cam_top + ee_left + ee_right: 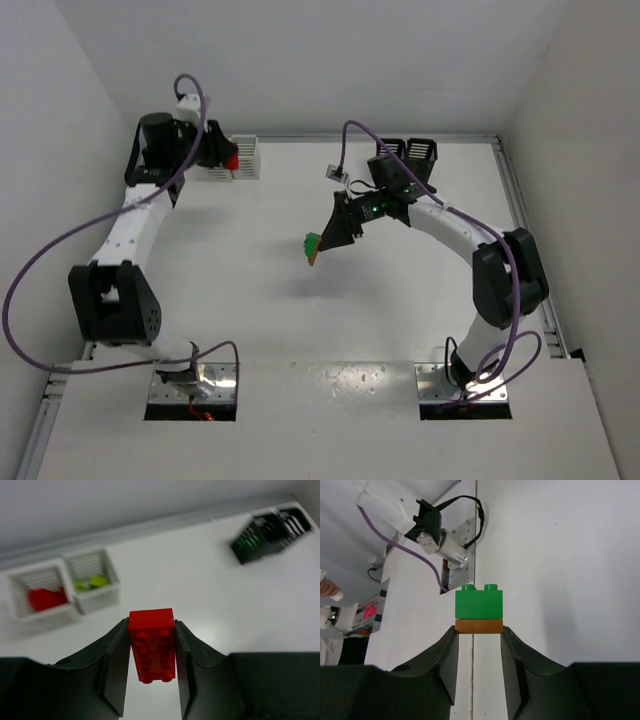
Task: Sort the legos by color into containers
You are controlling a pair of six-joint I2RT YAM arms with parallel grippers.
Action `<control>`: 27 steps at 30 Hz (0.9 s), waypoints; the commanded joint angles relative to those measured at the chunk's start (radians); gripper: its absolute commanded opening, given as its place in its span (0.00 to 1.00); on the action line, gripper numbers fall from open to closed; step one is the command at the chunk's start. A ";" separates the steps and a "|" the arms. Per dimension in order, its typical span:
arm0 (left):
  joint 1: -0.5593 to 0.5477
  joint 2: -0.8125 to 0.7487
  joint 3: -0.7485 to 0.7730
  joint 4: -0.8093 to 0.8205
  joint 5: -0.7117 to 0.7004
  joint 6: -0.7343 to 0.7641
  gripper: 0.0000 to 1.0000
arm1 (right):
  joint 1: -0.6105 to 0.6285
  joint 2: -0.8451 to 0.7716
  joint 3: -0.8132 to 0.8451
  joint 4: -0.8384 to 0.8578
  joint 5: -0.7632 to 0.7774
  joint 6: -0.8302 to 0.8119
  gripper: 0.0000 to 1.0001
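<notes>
My left gripper [151, 630] is shut on a red lego [152, 645], studs facing the camera, and holds it above the table just short of the two white containers [100, 600]. The left white bin [47, 611] has red legos [46, 598] in it, the right one yellow-green legos [92, 581]. From above, the left gripper [222, 155] hangs beside the white containers [247, 158]. My right gripper [479, 629] is shut on a brown plate [479, 626] with a green lego [479, 604] stacked on it, in the air over mid-table [314, 245]. The black containers [420, 150] stand at the back right.
Green pieces show through the slats of the nearer black bin [247, 542]. A raised rail [515, 200] borders the table's right side and walls close in on three sides. The arm bases [190, 385] sit at the near edge. A purple cable [60, 245] loops left of the left arm.
</notes>
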 commanded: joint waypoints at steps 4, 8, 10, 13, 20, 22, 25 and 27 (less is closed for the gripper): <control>0.069 0.298 0.264 0.123 -0.273 -0.048 0.02 | -0.020 -0.052 -0.019 0.037 0.026 -0.032 0.00; 0.092 0.440 0.366 0.172 -0.313 -0.068 0.02 | -0.040 -0.061 -0.028 0.026 0.035 -0.032 0.00; 0.102 0.491 0.385 0.198 -0.313 -0.096 0.02 | -0.040 -0.061 -0.037 0.026 0.035 -0.032 0.00; 0.125 0.536 0.441 0.207 -0.290 -0.132 0.02 | -0.049 -0.061 -0.037 0.026 0.035 -0.032 0.00; 0.125 0.621 0.539 0.217 -0.290 -0.154 0.02 | -0.049 -0.030 -0.028 0.035 0.026 -0.023 0.00; 0.125 0.637 0.564 0.217 -0.290 -0.154 0.06 | -0.058 -0.030 -0.028 0.035 0.026 -0.023 0.00; 0.115 0.666 0.576 0.206 -0.299 -0.133 0.09 | -0.058 -0.030 -0.028 0.035 0.026 -0.023 0.00; 0.115 0.675 0.576 0.206 -0.311 -0.132 0.09 | -0.058 -0.030 -0.028 0.035 0.026 -0.023 0.00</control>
